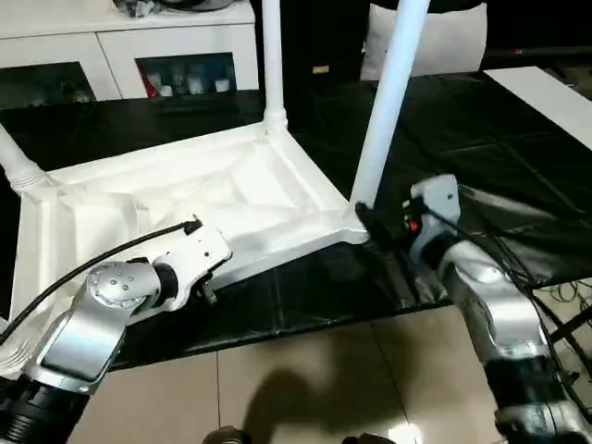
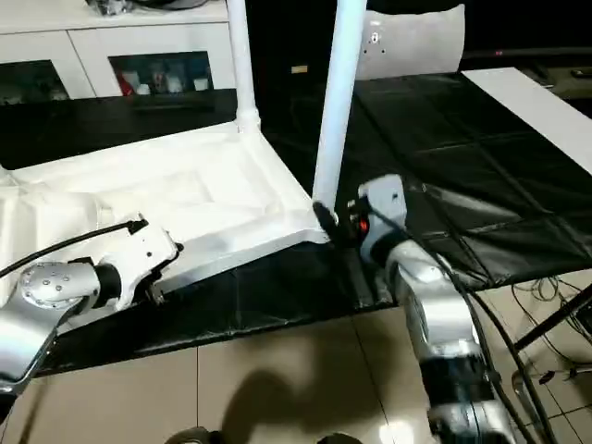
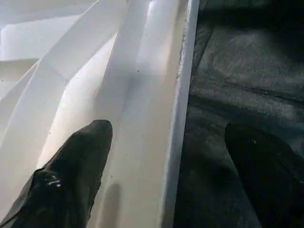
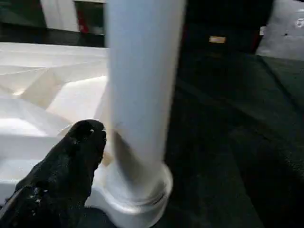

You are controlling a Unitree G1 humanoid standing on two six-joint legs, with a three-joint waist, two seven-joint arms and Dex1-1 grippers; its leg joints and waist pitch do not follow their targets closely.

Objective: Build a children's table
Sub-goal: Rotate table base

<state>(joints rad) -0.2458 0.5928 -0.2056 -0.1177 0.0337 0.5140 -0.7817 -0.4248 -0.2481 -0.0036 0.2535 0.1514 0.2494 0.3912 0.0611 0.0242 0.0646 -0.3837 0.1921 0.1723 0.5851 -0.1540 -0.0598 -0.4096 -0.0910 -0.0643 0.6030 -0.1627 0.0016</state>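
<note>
White children's table point(image 1: 185, 199) upside down, left tool point(image 3: 166, 156) wide astride rim, right tool point(image 1: 370, 225) wide beside leg point(image 1: 388, 102)

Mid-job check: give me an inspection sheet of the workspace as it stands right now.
Surface: black sheet over the work area, tiled floor in front.
Job's things: table top lies upside down, ribbed underside up; leg stands in the near right corner socket, another leg in the far corner, a third leg at the left corner.
Clutter: white board at the right of the black sheet, grey-white panel at its back edge, dark items on the cabinet.
Grippers: left gripper open, straddling the top's near edge; right gripper open at the base of the near leg.
Cables: black cable along the left forearm, more cables by the right arm.
Surroundings: white cabinet with glass doors behind.
</note>
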